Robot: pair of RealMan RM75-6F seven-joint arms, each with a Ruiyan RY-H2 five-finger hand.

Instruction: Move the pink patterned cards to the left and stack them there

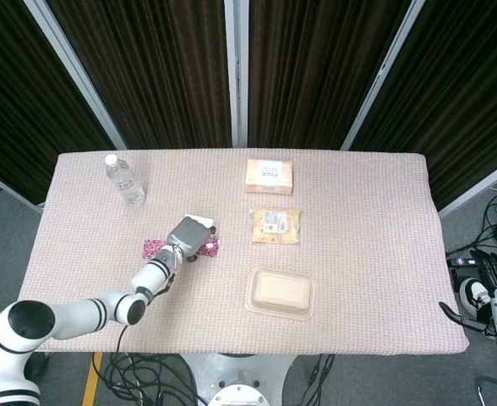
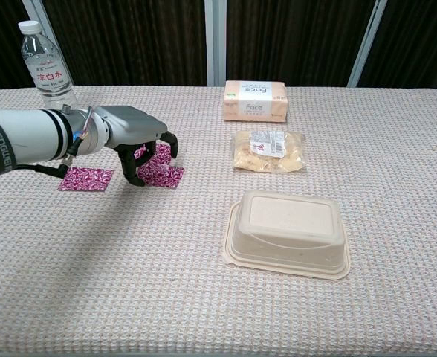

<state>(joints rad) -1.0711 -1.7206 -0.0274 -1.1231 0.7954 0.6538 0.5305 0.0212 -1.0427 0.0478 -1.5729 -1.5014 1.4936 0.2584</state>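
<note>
Three pink patterned cards lie on the table's left half. One card [image 2: 87,178] [image 1: 154,247] lies alone to the left. Two overlapping cards [image 2: 163,172] [image 1: 209,245] lie flat just right of it. My left hand [image 2: 138,140] [image 1: 189,236] arches over the overlapping pair, thumb down at their left edge and fingertips [image 2: 172,149] at their far side, with the cards partly hidden under it. I cannot see either card lifted. My right hand [image 1: 491,272] hangs off the table's right end, fingers spread, holding nothing.
A water bottle [image 2: 45,67] stands at the back left. A tissue box [image 2: 255,100] and a bagged snack [image 2: 269,149] sit at the back middle, and a lidded beige food container [image 2: 287,232] lies in front of them. The table [image 2: 204,297] is covered in woven cloth.
</note>
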